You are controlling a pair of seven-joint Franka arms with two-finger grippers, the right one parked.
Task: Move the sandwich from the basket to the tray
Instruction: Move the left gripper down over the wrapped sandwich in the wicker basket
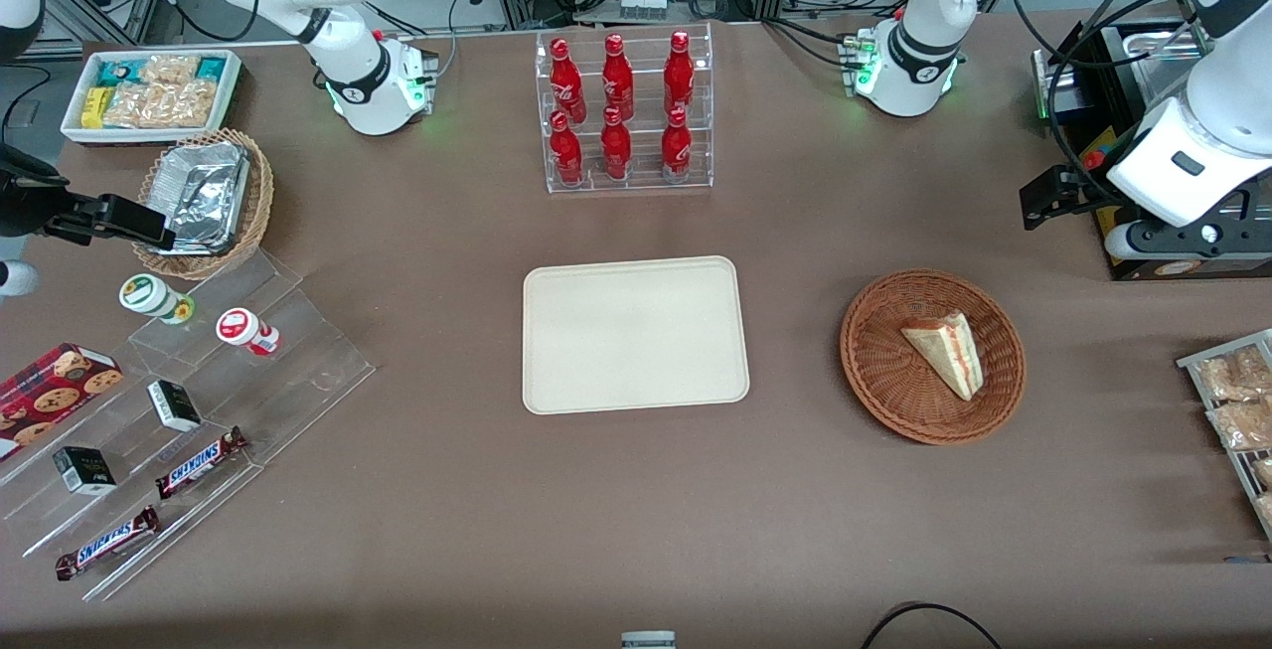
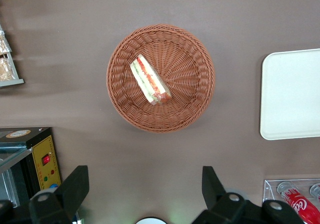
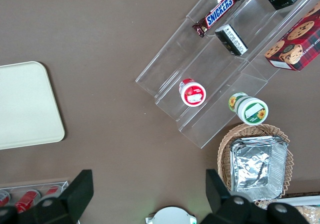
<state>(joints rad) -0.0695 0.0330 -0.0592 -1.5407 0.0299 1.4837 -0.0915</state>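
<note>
Up high – gripper, fingers apart

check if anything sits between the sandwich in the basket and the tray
Nothing visible does. The sandwich lies in the reddish-brown wicker basket, and only bare brown tablecloth separates the basket from the cream tray. The left arm's end effector hangs open above the table beside the basket, with nothing between it and the sandwich either.

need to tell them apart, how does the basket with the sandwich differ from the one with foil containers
The basket is reddish-brown and holds one sandwich; the tan basket is lighter and holds foil containers. The first lies toward the working arm's end, the second toward the parked arm's. Both are round wicker. The gripper hangs open above the table.
</note>
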